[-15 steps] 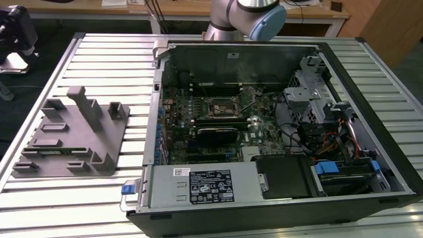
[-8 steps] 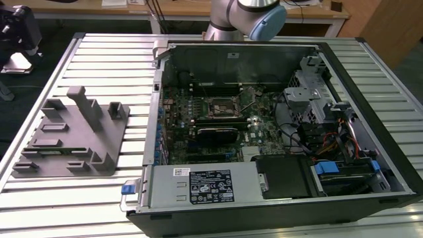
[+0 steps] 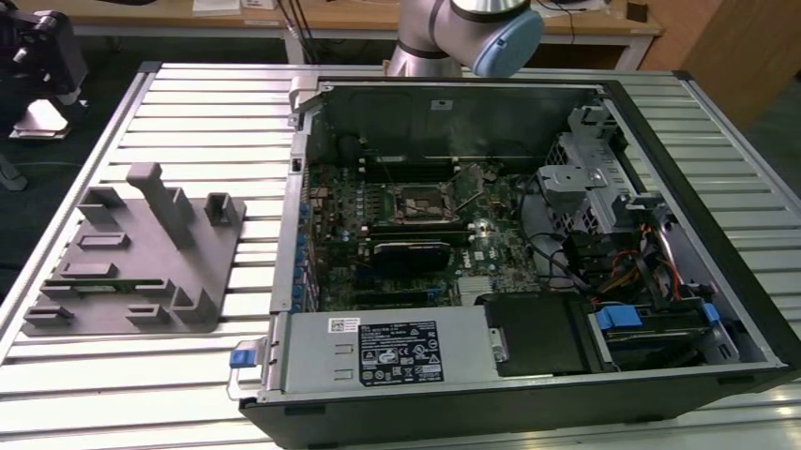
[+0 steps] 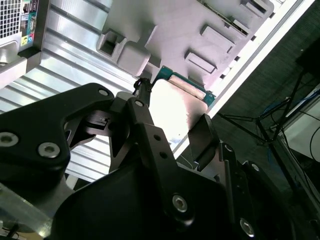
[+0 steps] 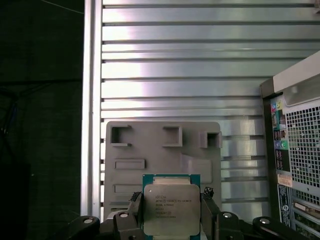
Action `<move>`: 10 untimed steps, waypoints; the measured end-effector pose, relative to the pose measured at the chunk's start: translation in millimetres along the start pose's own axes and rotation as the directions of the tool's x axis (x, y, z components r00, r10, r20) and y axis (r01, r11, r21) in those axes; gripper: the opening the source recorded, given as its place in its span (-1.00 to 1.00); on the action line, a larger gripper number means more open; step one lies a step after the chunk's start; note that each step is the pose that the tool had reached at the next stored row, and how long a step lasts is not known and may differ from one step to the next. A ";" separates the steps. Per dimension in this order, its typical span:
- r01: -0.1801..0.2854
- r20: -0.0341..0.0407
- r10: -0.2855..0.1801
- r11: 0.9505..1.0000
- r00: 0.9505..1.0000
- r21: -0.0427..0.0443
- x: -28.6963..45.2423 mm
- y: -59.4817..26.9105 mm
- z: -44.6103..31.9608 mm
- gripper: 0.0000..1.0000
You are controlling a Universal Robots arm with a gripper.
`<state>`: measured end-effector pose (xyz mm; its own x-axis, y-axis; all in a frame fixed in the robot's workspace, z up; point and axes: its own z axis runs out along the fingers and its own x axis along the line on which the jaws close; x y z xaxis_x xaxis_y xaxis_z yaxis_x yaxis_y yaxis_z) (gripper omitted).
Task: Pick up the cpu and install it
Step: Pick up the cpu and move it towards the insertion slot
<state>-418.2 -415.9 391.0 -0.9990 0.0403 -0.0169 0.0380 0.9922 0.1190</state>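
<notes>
The cpu (image 5: 170, 207) is a flat square chip with a silvery top and green rim. My gripper (image 5: 170, 212) is shut on it, one black finger against each of two opposite edges. In the second wrist view the cpu (image 4: 175, 105) glares bright between the fingers (image 4: 145, 115) of the gripper (image 4: 172, 120). It hangs above the grey plastic fixture (image 5: 162, 160), well apart from it. The black-framed socket (image 3: 417, 202) sits open on the motherboard inside the computer case (image 3: 701, 187). In the exterior view, part of the arm (image 3: 463, 28) shows behind the case.
The grey fixture (image 3: 138, 253) with upright blocks lies on the slatted metal table (image 3: 188, 112) at the exterior view's left of the case. Cables, a drive cage and a power supply (image 3: 388, 352) crowd the case around the motherboard. The table edge (image 5: 90, 100) drops to dark floor.
</notes>
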 end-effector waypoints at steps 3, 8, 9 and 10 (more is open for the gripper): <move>0.000 0.000 0.000 1.000 1.000 0.000 -3.1 0.1 0.1 0.09; 0.000 0.000 0.000 1.000 1.000 0.000 -9.3 0.4 0.3 0.09; 0.000 0.000 0.000 1.000 1.000 0.000 -10.7 0.5 0.2 0.09; 0.000 0.000 0.000 1.000 1.000 0.000 -12.0 0.6 0.3 0.09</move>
<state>-406.2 -415.8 390.9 -0.9990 0.0403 -0.0170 0.0380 0.9922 0.1190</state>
